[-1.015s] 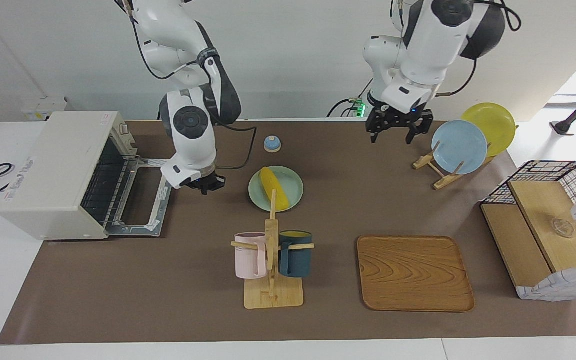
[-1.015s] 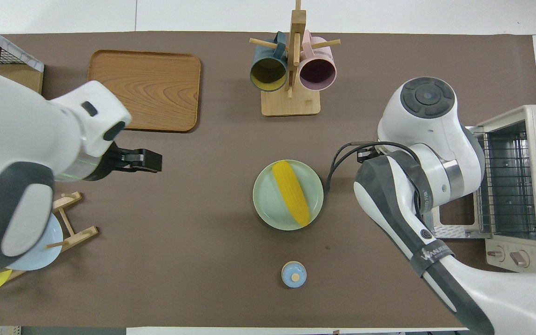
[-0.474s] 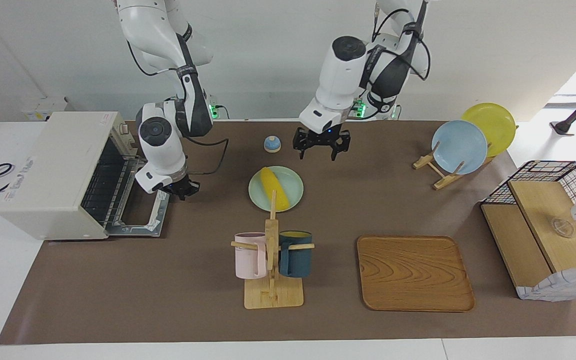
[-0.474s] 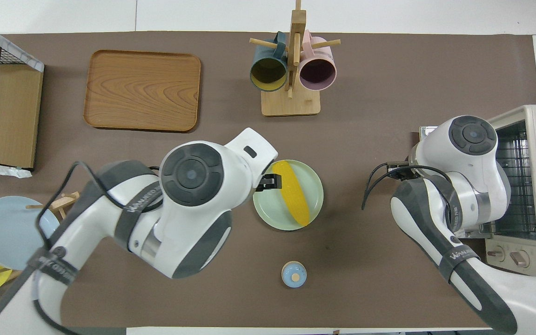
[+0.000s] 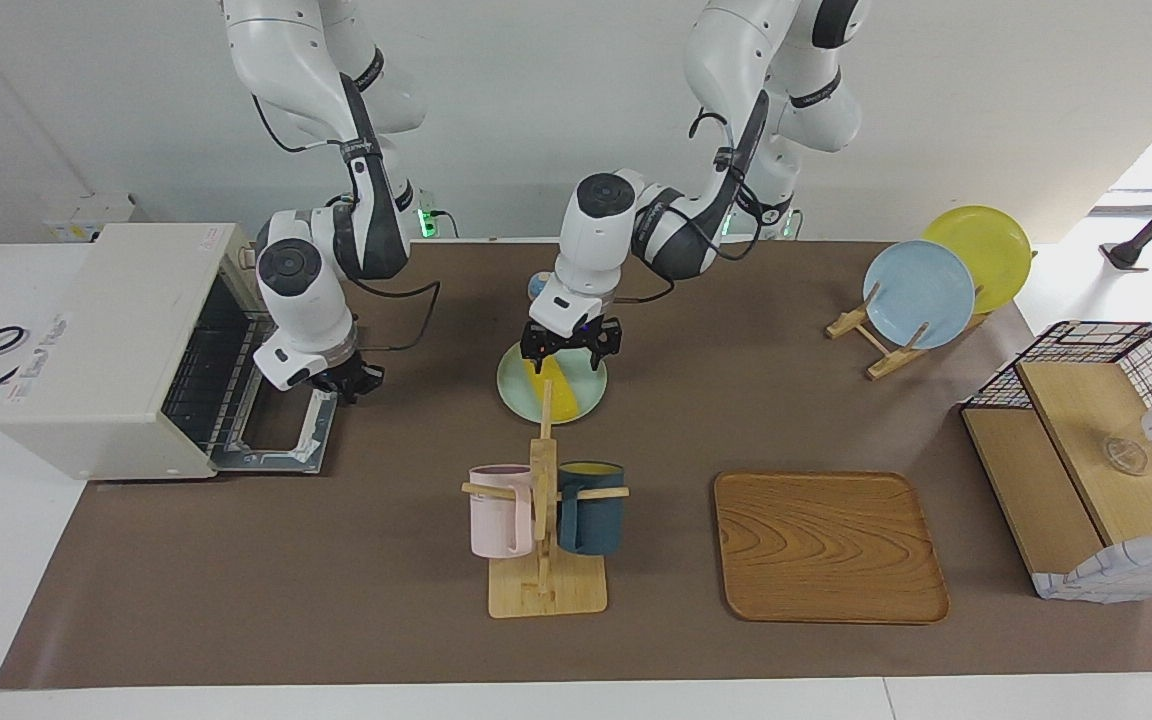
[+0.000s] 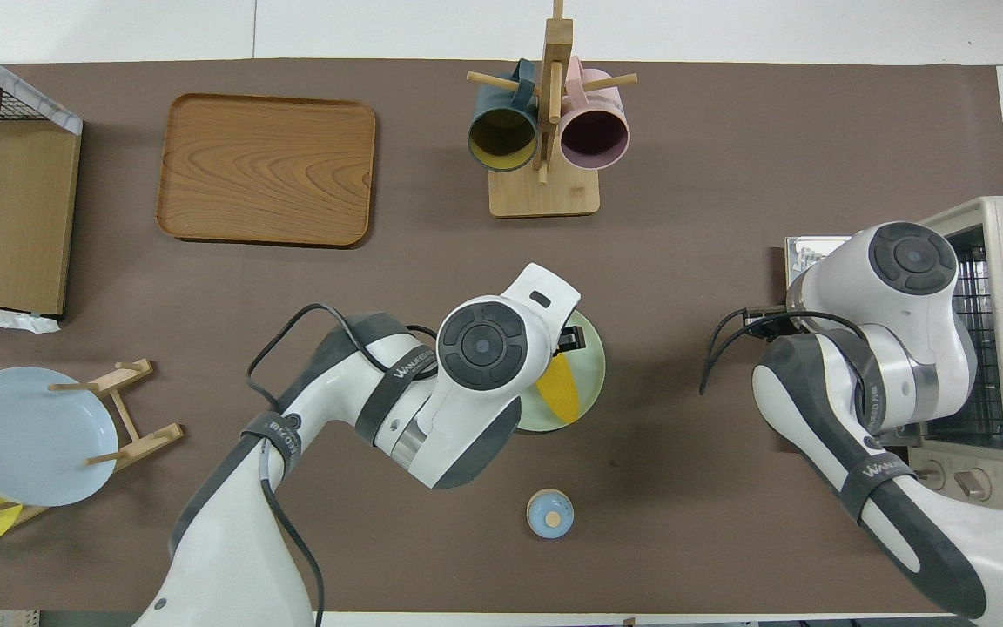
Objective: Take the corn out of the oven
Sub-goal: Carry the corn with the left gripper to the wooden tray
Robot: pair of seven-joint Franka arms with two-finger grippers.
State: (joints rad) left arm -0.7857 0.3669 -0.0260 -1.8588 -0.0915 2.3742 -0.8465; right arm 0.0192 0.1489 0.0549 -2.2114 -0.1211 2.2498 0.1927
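The left hand [image 5: 570,344], which half a second ago hung over bare table beside the pale green plate [image 5: 593,392], now hovers just above the corn [image 5: 558,392] with its fingers spread wide and nothing held. The corn lies on that plate in the middle of the table, outside the oven [image 5: 126,345], whose door is dropped open. The right hand [image 5: 344,380], fingers closed and empty, has edged closer to the open door at the right arm's end.
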